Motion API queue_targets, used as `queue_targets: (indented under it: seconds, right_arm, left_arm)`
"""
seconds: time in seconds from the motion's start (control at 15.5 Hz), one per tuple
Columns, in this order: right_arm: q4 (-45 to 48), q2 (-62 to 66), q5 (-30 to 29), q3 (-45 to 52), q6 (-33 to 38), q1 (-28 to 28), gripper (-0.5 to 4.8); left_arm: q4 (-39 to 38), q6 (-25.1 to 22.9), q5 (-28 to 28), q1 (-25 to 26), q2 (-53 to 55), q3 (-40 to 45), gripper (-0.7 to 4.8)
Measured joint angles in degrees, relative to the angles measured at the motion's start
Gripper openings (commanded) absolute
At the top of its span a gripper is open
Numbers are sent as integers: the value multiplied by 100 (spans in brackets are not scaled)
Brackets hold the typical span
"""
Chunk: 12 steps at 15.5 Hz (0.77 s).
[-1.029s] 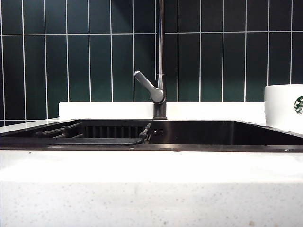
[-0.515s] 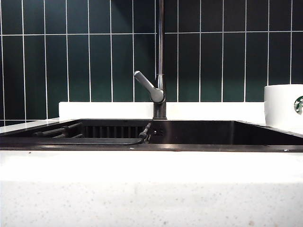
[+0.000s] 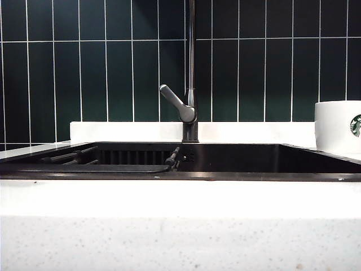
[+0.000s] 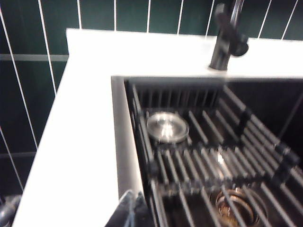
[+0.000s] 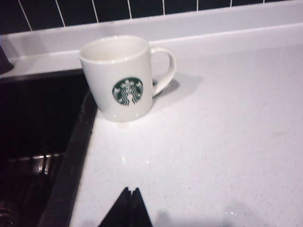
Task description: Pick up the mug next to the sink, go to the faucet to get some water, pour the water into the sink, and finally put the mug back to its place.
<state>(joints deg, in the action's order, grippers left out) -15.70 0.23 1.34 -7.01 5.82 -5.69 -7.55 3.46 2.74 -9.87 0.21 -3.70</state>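
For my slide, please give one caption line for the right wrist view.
Shut right claw above the white speckled countertop, facing the upright white ceramic Starbucks mug beside the black sink.

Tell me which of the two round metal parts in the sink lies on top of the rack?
The flat silver disc nearer the faucet lies on the rack bars; the coppery drain ring sits beneath them.
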Motion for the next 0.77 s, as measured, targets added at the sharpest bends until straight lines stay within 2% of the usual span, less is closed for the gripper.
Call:
queue_targets:
  seconds: [0.39,0.77]
  right_arm:
    - [525,-9,0,518,0,2,-6]
    - [774,-13,-7,625,0,2,-6]
  left_arm:
    - [26,4,-63,0,7,216,-6]
    - [170,0,-640,0,-2,319,-6]
